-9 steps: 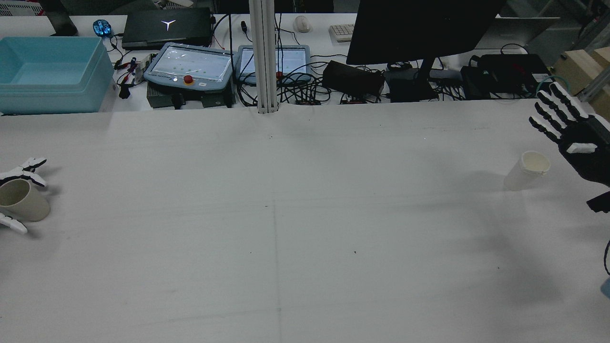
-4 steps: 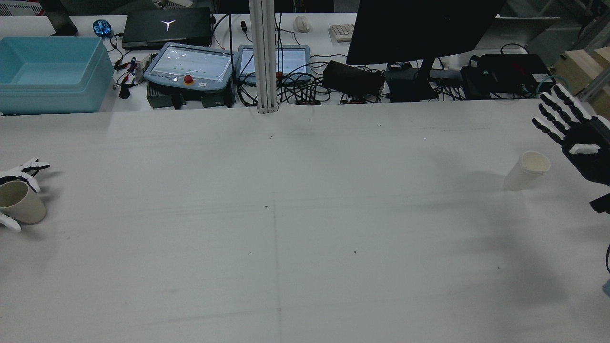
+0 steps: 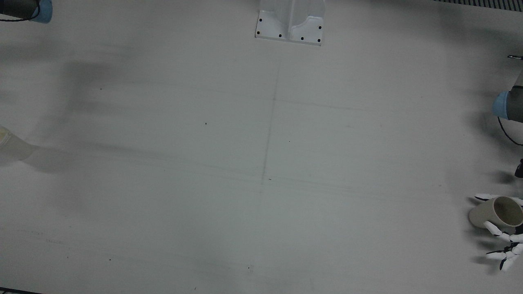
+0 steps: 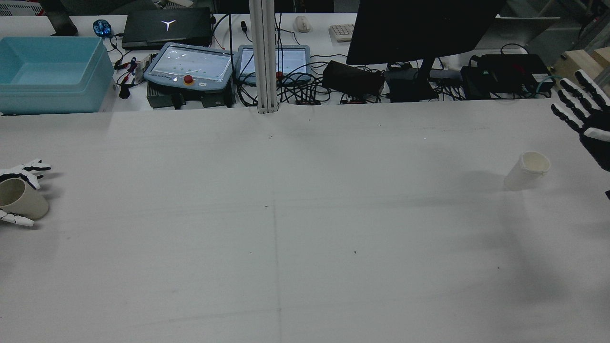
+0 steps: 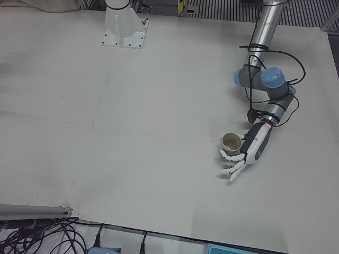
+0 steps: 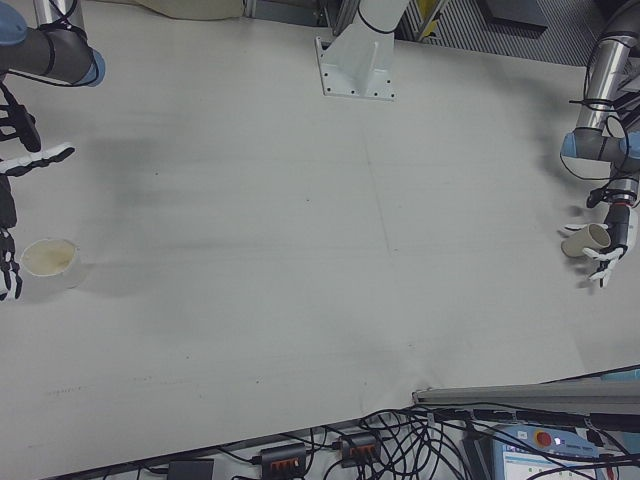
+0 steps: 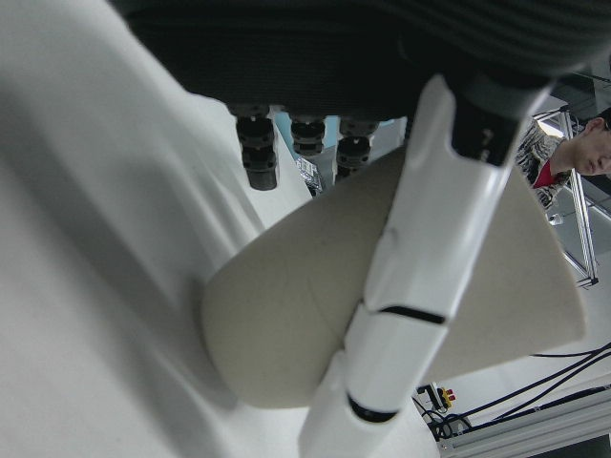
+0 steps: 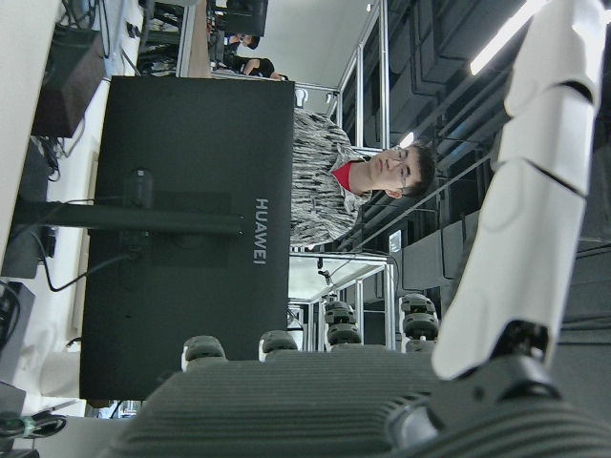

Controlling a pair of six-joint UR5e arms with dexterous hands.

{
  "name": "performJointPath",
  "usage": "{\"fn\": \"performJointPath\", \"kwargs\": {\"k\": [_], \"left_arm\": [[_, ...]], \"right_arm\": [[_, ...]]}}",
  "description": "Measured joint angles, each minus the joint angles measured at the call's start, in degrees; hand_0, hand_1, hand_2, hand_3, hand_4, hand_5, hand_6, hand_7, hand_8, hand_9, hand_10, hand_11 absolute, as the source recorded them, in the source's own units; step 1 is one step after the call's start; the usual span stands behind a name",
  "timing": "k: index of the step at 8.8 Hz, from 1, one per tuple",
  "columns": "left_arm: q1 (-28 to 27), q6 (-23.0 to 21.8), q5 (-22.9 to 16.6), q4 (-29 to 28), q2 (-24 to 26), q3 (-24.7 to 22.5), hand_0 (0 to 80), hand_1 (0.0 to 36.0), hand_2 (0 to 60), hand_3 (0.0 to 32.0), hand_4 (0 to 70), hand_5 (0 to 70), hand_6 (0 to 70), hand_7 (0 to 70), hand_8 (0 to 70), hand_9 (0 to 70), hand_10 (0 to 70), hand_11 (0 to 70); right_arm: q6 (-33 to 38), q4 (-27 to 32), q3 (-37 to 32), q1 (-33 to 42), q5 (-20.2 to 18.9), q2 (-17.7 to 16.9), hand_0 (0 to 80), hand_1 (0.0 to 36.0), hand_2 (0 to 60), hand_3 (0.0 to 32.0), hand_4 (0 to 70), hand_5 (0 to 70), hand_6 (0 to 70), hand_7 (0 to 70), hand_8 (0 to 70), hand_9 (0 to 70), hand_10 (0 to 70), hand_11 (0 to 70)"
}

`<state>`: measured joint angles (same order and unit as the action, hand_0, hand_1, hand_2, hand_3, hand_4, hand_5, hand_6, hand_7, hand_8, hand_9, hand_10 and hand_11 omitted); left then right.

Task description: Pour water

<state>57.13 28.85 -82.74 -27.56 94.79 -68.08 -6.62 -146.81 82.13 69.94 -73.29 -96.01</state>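
Rear view, item one: beige cup (image 4: 21, 199), far left edge of the tabletop (image 4: 305, 238), about upright with its mouth up. Your left hand (image 4: 16, 193) has it; white fingers (image 4: 28, 167) show above and below the body. The left hand view confirms this, with a finger (image 7: 420, 286) laid across the cup (image 7: 382, 305) wall. The hand at its side suggests the cup is carried in a side grip, which would leave the mouth clear for pouring; whether its base touches the tabletop you cannot tell. No water is visible inside.

Item two: white cup (image 4: 528, 170), upright, near the right edge, mouth open upward. It stands alone, touched by nothing, and reads as the receiver.

Item three: right hand (image 4: 584, 112), raised at the far right, near the white cup but clear of it. Its fingers (image 4: 569, 102) are spread straight and hold nothing. The right hand view looks off toward a monitor (image 8: 181, 239), so this hand is not aimed at the cup.

Left-front view: left arm (image 5: 262, 79) reaches down to the beige cup (image 5: 231, 143), hand (image 5: 246, 151) at its side.

Judgement: the cups sit well apart, at opposite ends of the tabletop. You must bring the beige cup across before pouring. Keep it upright, so as not to spill any contents early.
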Motion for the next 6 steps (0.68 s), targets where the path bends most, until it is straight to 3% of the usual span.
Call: {"fn": "performJointPath", "kwargs": {"k": [2,3,4,5,6], "left_arm": [[0.00,-4.12,0.17,1.87,0.03,-0.50,80.0,36.0,60.0,0.0,70.0,70.0,15.5,22.6,6.1,6.1,9.1,16.7],[0.00,-6.01,0.19,3.38,0.02,-1.40,80.0,36.0,60.0,0.0,70.0,70.0,15.3,22.4,6.1,6.0,8.9,16.4],[0.00,-7.73,0.20,5.02,-0.01,-2.59,80.0,36.0,60.0,0.0,70.0,70.0,15.0,22.4,5.9,6.0,8.7,16.1],[0.03,-9.07,0.21,6.61,-0.10,-3.99,80.0,36.0,60.0,0.0,70.0,70.0,14.7,22.3,6.0,5.9,8.5,15.9],[0.03,-9.98,0.21,7.93,-0.28,-5.46,80.0,36.0,60.0,0.0,70.0,70.0,14.8,22.4,6.0,6.0,8.5,16.0]], "right_arm": [[2.95,0.26,0.48,4.65,-0.77,-1.08,55.5,22.7,12.1,14.2,4.0,7.4,4.0,13.1,0.0,1.2,0.0,1.7],[3.59,0.69,0.50,5.81,-1.56,-2.76,57.6,25.6,14.2,13.4,0.5,8.2,2.9,11.2,0.0,0.8,0.4,3.4],[3.03,2.58,-2.04,5.78,-2.60,-4.38,57.4,25.6,13.4,16.2,0.0,8.0,0.3,4.9,0.0,0.0,1.2,4.7],[1.60,7.60,-8.52,4.91,-3.23,-4.08,59.9,27.2,14.2,7.8,2.5,8.5,1.9,5.2,0.0,0.0,0.0,2.7],[-0.10,14.47,-19.06,3.95,-3.54,-1.07,60.6,27.6,13.0,4.8,0.4,8.8,1.7,4.8,0.0,0.0,0.1,3.2]]}}
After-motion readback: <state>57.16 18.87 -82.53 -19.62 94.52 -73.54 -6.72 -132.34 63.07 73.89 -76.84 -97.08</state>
